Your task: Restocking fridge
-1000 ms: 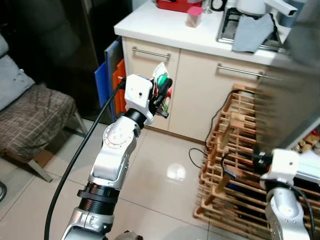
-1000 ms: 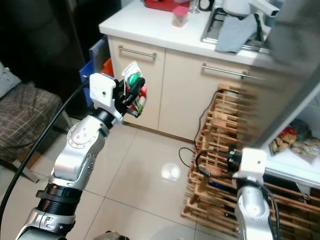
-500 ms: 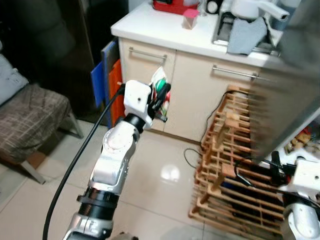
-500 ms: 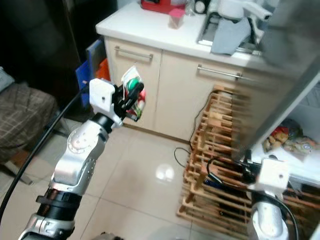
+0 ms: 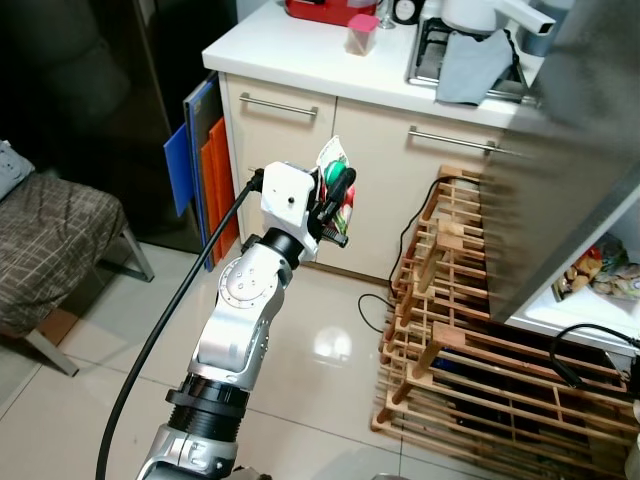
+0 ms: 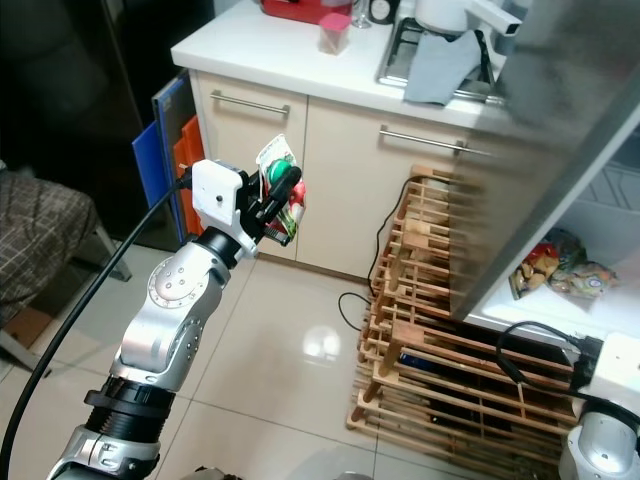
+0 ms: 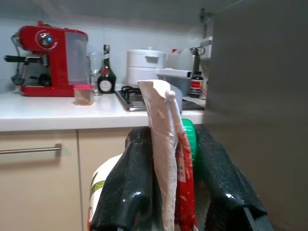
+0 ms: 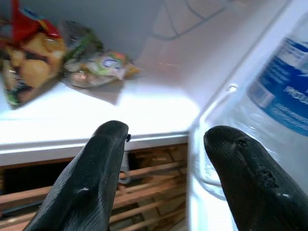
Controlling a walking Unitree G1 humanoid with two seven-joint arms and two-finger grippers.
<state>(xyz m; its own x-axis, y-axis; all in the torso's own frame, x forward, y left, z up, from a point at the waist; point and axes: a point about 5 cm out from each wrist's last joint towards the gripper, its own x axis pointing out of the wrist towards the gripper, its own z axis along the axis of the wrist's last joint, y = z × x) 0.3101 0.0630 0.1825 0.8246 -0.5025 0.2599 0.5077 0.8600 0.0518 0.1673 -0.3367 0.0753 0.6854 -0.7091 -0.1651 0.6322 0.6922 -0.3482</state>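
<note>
My left gripper [image 5: 337, 193] is raised in front of the cream cabinets, shut on a flat food packet [image 7: 166, 144] printed white, green and red. The packet [image 6: 281, 185] stands upright between the two black fingers [image 7: 132, 183]. To the right, the fridge's grey door [image 5: 565, 150] stands open, and a white shelf [image 6: 600, 305] inside carries snack bags [image 6: 553, 274]. My right gripper [image 8: 168, 130] is open with nothing in it, level with that shelf's front edge [image 8: 72, 144]. Snack bags [image 8: 57, 62] lie beyond it, and a water bottle [image 8: 284, 91] sits in the door.
A wooden slatted rack [image 5: 470, 330] leans against the cabinets below the fridge shelf, with black cables around it. The counter [image 5: 300, 50] holds a red coffee machine [image 7: 45, 60] and a stove. Blue and orange boards [image 5: 195, 160] and a chair [image 5: 50, 250] stand left. The tiled floor [image 5: 320, 350] lies ahead.
The camera has swung, bringing the fridge's inside into view. My left gripper still holds the packet. My right wrist has moved toward the lower right corner of the eye views.
</note>
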